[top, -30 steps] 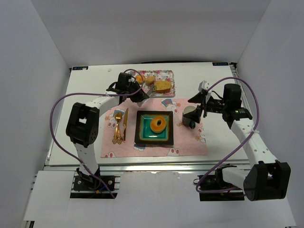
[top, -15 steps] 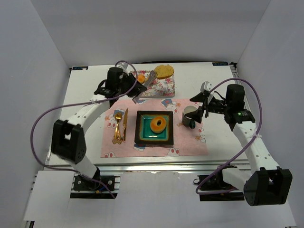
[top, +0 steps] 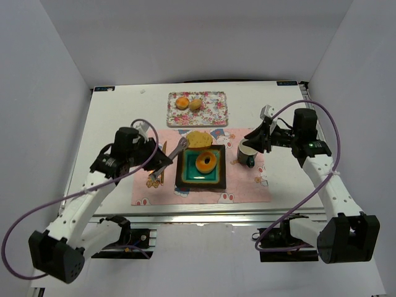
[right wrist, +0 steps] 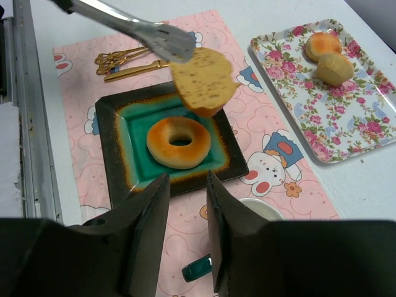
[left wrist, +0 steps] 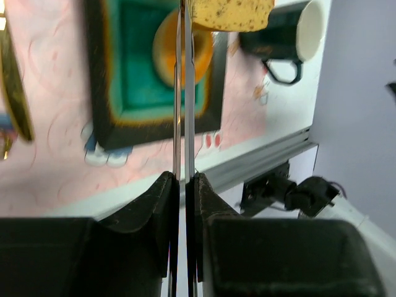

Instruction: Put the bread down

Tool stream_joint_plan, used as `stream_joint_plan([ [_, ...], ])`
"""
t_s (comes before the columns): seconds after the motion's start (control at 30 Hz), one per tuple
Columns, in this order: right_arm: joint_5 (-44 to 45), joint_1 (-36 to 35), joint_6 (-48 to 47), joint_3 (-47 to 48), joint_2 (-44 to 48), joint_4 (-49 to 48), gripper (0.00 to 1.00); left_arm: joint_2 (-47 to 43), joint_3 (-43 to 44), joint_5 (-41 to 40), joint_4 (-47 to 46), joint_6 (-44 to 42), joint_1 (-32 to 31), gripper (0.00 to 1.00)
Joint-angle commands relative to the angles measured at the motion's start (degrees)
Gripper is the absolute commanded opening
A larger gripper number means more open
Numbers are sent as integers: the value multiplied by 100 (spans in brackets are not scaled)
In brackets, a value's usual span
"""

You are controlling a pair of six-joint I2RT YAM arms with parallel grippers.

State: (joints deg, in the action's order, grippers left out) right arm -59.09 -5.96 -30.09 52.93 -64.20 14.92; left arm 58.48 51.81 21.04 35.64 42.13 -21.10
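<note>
Ring bun [top: 206, 163] on plate [top: 184, 178]; left claw [left wrist: 184, 183] clamped on tongs [right wrist: 142, 28] with roll [right wrist: 204, 80]; right claw [right wrist: 187, 183] seemingly apart.

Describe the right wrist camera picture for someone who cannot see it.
An oval tan roll, gripped by metal tongs, hangs over the far edge of a square teal plate that carries a ring-shaped bun. The plate sits on a pink placemat beside a floral tray of two small buns; the open right gripper frames the bottom.

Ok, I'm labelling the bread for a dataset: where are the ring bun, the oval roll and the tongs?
ring bun [right wrist: 158, 145], right wrist view, left side of the ring.
oval roll [right wrist: 204, 77], right wrist view, middle of its speckled face.
tongs [right wrist: 148, 31], right wrist view, middle of the metal arms.
</note>
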Motion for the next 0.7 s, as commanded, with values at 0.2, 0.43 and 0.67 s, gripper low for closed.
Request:
stream_joint_plan([
  [0.2, -191, 33, 47, 306, -171, 73, 44, -1136, -1049, 59, 418, 375, 10, 0],
  [0.43, -173, 33, 64, 253, -171, 82, 48, -1093, -1367, 128, -460, 682, 10, 0],
  [0.67, -199, 33, 73, 192, -136, 64, 51, -821, -1331, 225, -496, 524, 10, 0],
])
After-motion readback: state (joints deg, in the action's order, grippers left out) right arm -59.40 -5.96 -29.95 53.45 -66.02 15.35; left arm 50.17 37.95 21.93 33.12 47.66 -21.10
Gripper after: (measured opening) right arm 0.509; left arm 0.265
